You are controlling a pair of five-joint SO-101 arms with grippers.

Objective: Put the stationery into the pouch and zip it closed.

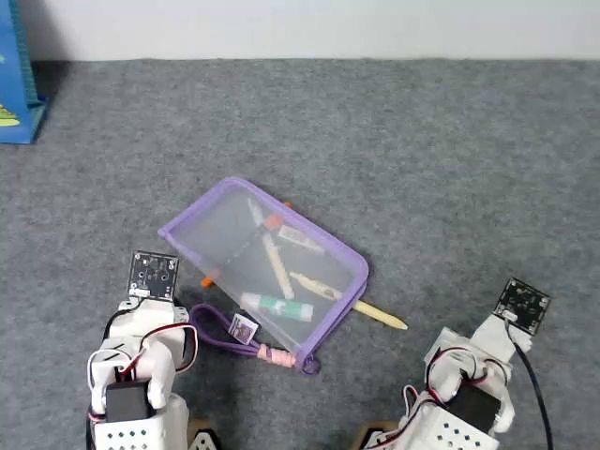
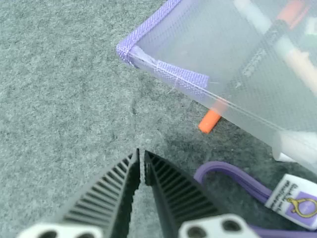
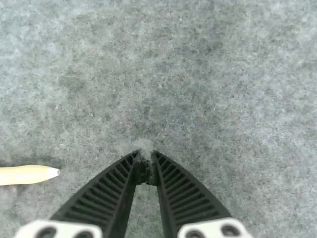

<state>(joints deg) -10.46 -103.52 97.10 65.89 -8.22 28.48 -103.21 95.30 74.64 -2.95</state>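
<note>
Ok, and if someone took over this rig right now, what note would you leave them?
Left jaws: shut, empty, above the grey carpet, by a corner of the translucent purple-trimmed pouch.
Right jaws: shut, empty, above the carpet near the tip of the beige pencil.
Now: several pens lie under the pouch.
Left: the beige pencil sticks out from under the pouch's side, and an orange pen end shows outside the opposite edge. Get them all in, then zip it closed.

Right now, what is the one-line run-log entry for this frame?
pouch: flat, pens under it | pencil: sticking out from under pouch | left claw: shut, empty, near pouch corner | right claw: shut, empty, near pencil tip
</note>
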